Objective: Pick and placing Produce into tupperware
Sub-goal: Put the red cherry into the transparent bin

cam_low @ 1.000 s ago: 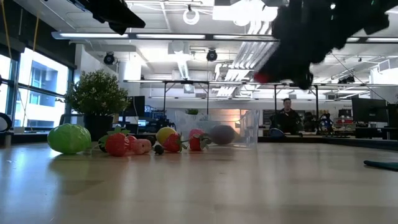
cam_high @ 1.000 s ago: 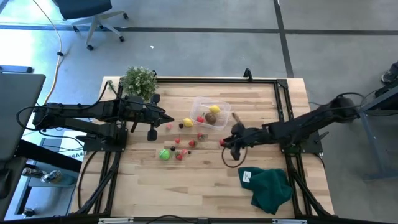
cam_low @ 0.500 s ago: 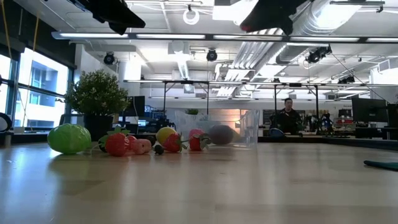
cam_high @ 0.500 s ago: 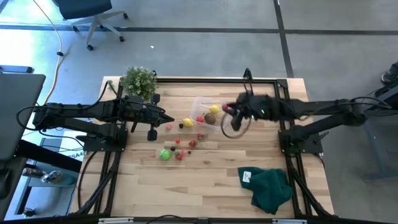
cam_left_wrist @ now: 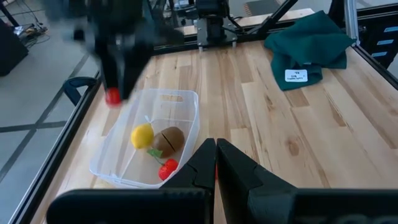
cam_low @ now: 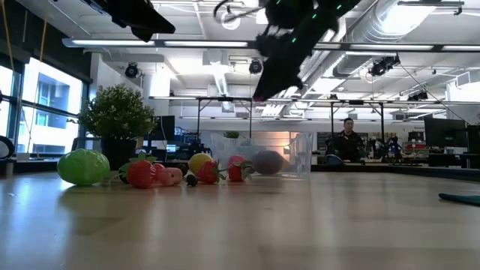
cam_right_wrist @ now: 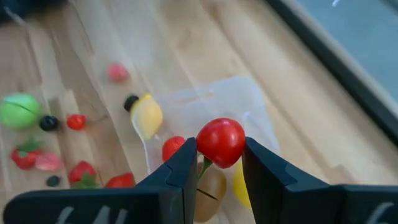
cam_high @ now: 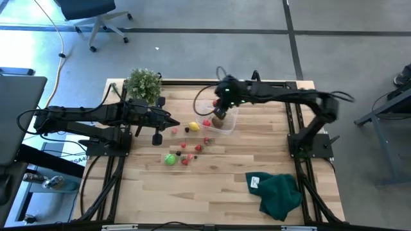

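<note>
Tupperware (cam_high: 218,117) sits toward the far middle of the table, and the right gripper (cam_right_wrist: 219,163) hangs above it, arm stretched in from the right. Its fingers are partly closed on a small red tomato (cam_right_wrist: 221,140), pinched from both sides, with a bit of green stem showing below. In the right wrist view the tub lies directly beneath the tomato, its clear rim (cam_right_wrist: 249,87) framing a yellow piece (cam_left_wrist: 142,134), a brown piece (cam_left_wrist: 169,139) and a red one (cam_left_wrist: 166,168) already inside. So the relation that matters is vertical: the tub is straight below the held fruit, not off to a side, and I judge the next move to be a short drop or descent and release. The tomato is round, so no long axis needs aligning.

Left gripper (cam_left_wrist: 216,163) waits at the left of the table, fingers closed together and holding nothing, pointing toward the tub. It is nearer to the loose produce (cam_high: 185,149) scattered on the wood on the near-left side of the tub, including a bright green piece (cam_high: 169,159). A potted plant (cam_high: 142,83) stands at the far left and a dark green cloth (cam_high: 280,192) lies near right
</note>
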